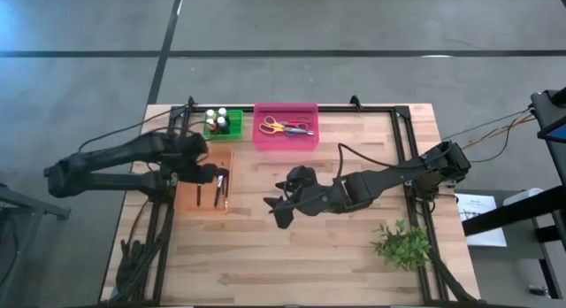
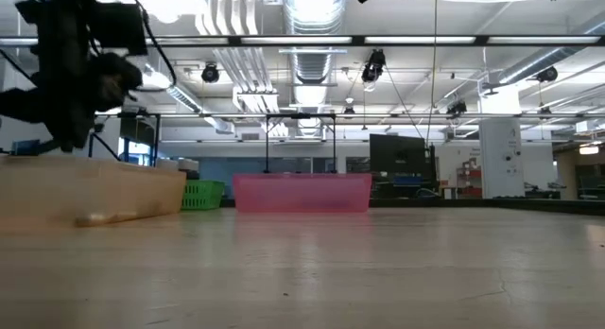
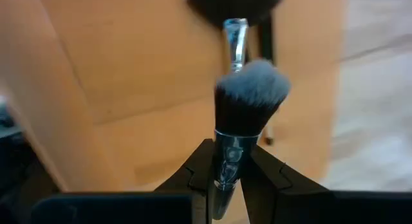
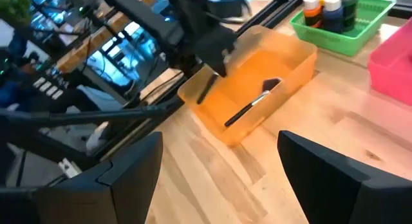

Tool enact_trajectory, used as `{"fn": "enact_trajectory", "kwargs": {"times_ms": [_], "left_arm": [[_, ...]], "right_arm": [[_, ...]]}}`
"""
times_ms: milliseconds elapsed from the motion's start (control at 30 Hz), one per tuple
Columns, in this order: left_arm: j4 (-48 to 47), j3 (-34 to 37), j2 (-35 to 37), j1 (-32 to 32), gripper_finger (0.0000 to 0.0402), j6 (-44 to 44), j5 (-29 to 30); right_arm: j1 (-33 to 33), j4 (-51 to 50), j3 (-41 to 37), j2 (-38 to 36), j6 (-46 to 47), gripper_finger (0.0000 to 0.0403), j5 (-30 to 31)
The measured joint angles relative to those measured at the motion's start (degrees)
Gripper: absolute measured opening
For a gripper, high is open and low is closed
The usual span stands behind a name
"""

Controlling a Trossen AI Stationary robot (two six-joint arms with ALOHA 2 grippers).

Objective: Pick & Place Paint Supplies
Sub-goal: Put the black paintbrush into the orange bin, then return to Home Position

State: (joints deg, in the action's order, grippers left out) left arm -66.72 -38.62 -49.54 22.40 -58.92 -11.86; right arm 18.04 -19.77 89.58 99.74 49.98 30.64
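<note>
the wooden counter (image 1: 336, 246) carries a pink bin (image 1: 285, 136) with scissors (image 1: 285, 127), an orange bin (image 1: 205, 200) with brushes lying inside, and a green basket (image 1: 223, 124) of paint bottles (image 4: 325, 6); no label on them can be read. the right gripper (image 1: 285, 205) hovers mid-counter, fingers spread wide and empty. the left gripper (image 3: 226, 180) hangs over the orange bin, clamped on a brush (image 3: 248, 102) by its metal ferrule, handle hidden between the fingers. a plant sprig (image 1: 402, 243) lies near the right edge.

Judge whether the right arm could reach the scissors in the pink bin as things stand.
Probably yes. The right hand is open and empty, the pink bin is open-topped just beyond it, and nothing covers the scissors.
</note>
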Motion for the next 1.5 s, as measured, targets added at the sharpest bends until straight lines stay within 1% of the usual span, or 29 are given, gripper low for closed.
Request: {"fn": "enact_trajectory", "kwargs": {"times_ms": [100,200,367,567,667,733,800,867,933,1167,1367,1433,1500], "left_arm": [[3.14,2.32,-4.86,1.35,0.0054,1.38,-0.03],[7.01,2.54,-8.70,2.61,0.0054,2.48,0.72],[9.45,2.65,-15.37,4.75,0.0054,5.26,-0.58],[13.50,2.67,-21.17,6.34,0.0054,7.79,-4.34],[14.28,2.67,-23.19,6.46,0.0054,7.96,-4.61],[14.67,2.67,-24.11,6.46,0.0065,7.98,-4.59],[15.09,2.67,-24.61,6.46,0.0089,8.15,-4.56],[15.79,2.67,-24.76,6.46,0.0110,8.15,-4.50],[16.51,2.67,-24.57,6.46,0.0123,8.19,-4.50],[17.03,2.63,-22.31,6.46,0.0132,8.59,-4.41],[17.31,1.53,-14.53,6.46,0.0133,9.54,-4.40],[17.35,0.10,-11.27,6.39,0.0134,12.72,-4.96],[17.55,-1.69,-7.90,6.11,0.0134,18.65,-5.65]], "right_arm": [[0.00,0.04,0.00,0.00,-1.57,0.0301,-0.86],[-0.04,0.06,0.00,-0.40,-2.82,0.0301,-1.88],[-0.04,-0.32,0.00,-1.07,-3.99,0.0301,-2.22],[-0.04,-2.83,-0.02,-1.88,-4.43,0.0301,-2.22],[-0.04,-4.03,0.00,-1.92,-4.55,0.0301,-2.22],[-0.04,-4.14,-0.02,-1.92,-4.55,0.0301,-2.22],[-0.04,-4.06,-0.02,-1.97,-4.57,0.0301,-2.20],[-0.04,-4.07,-0.02,-2.01,-4.59,0.0301,-2.20],[-0.04,-4.12,-0.13,-2.01,-4.57,0.0301,-2.20],[-0.04,-4.13,-0.13,-2.01,-4.57,0.0301,-2.15],[-0.04,-6.30,-0.13,-2.42,-4.03,0.0301,-1.13],[-0.06,-9.23,-0.15,-3.15,-3.08,0.0301,-0.55],[-0.09,-12.47,-0.15,-4.15,-2.16,0.0301,-0.39]]}}
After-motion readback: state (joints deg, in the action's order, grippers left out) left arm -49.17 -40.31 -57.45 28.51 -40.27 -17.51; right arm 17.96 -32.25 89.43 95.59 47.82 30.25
